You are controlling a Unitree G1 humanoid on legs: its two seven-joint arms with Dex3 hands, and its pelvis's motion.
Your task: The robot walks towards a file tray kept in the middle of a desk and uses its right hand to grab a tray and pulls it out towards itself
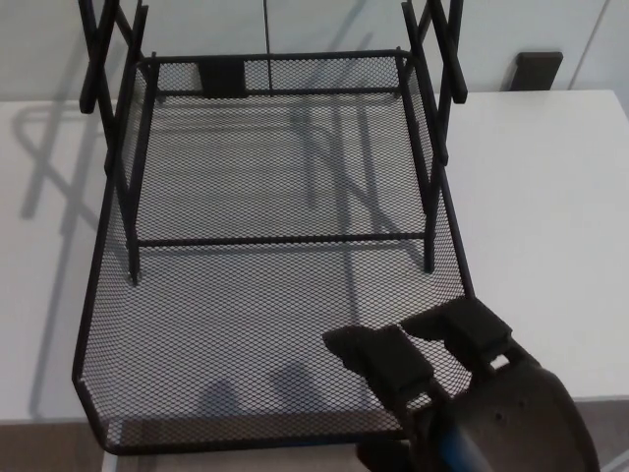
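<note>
1. Looking down from above the robot's shoulders, I see a black wire-mesh tray [265, 334] lying flat on a white desk [550, 226], its front edge reaching the near edge of the desk and appearing to jut a little past it.
2. The tray is wider at the near end than at the far end, with low mesh walls on both sides and a raised mesh wall at the back.
3. A black metal rack frame [432, 147] stands over the far half of the tray, its upright legs coming down on either side and a thin crossbar running across the mesh about halfway along.
4. The right hand [432, 369] comes in from the lower right corner and sits over the tray's near right corner.
5. Its thick black fingers [388, 359] are curled downward over the mesh floor close to the front rim, held close together rather than spread.
6. Whether those fingers are truly gripping the rim or only resting on it, I cannot tell from here, since the hand itself covers the contact.
7. The rounded dark wrist [521, 418] behind the hand fills the bottom right of the view, with a bit of blue showing at its underside.
8. The left hand does not show anywhere.
9. Shadows of the rack fall across the desk to the left and onto the mesh.
10. A small dark block [539, 69] sits beyond the desk at the upper right, against the pale wall.
</note>
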